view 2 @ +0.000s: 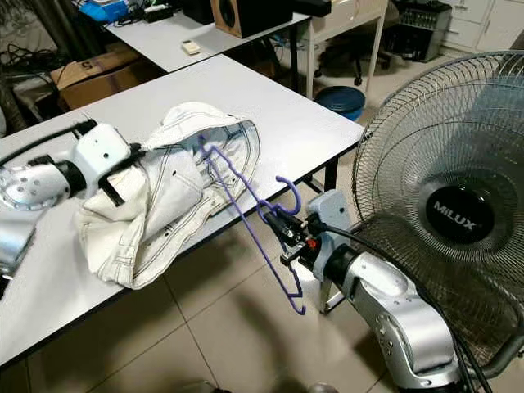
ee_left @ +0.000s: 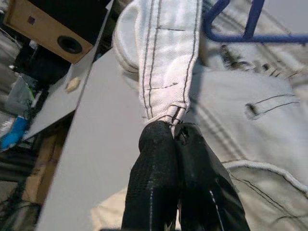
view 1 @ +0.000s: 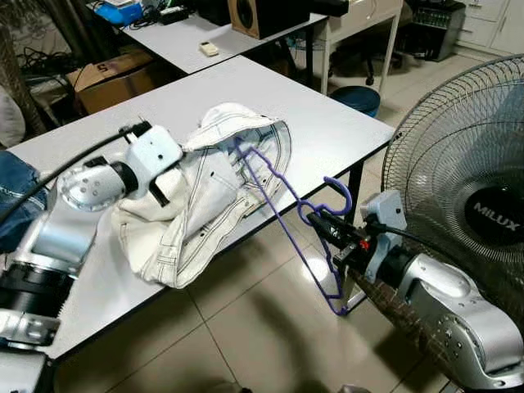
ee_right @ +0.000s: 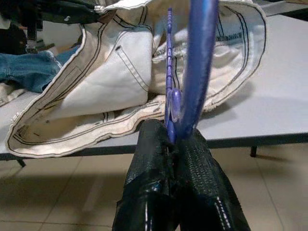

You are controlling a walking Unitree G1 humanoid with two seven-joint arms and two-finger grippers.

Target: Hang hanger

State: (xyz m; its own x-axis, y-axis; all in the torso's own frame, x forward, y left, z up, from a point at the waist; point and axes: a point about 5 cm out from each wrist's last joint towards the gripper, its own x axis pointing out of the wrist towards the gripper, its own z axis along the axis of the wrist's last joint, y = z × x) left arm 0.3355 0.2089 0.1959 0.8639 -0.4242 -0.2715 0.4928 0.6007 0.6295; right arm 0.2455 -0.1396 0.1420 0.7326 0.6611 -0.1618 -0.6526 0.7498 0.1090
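A purple wire hanger (view 1: 282,214) slants from inside the waist of a white denim garment (view 1: 209,201) down past the table's front edge. My right gripper (view 1: 326,224) is shut on the hanger's neck just below its hook (view 1: 342,195), off the table edge; its fingers (ee_right: 159,159) pinch the wire. My left gripper (view 1: 168,182) is shut on a fold of the white garment (ee_left: 168,62) at its left side, with its fingertips (ee_left: 175,132) closed over a seamed strip. One hanger arm lies inside the garment's opening; the lower corner hangs over the floor.
The white table (view 1: 327,123) ends in a corner near my right arm. A large standing fan (view 1: 467,205) is close behind my right arm. Blue jeans (view 1: 12,196) lie at the table's left. A second table (view 1: 205,37) with a speaker and a cardboard box (view 1: 115,78) stand behind.
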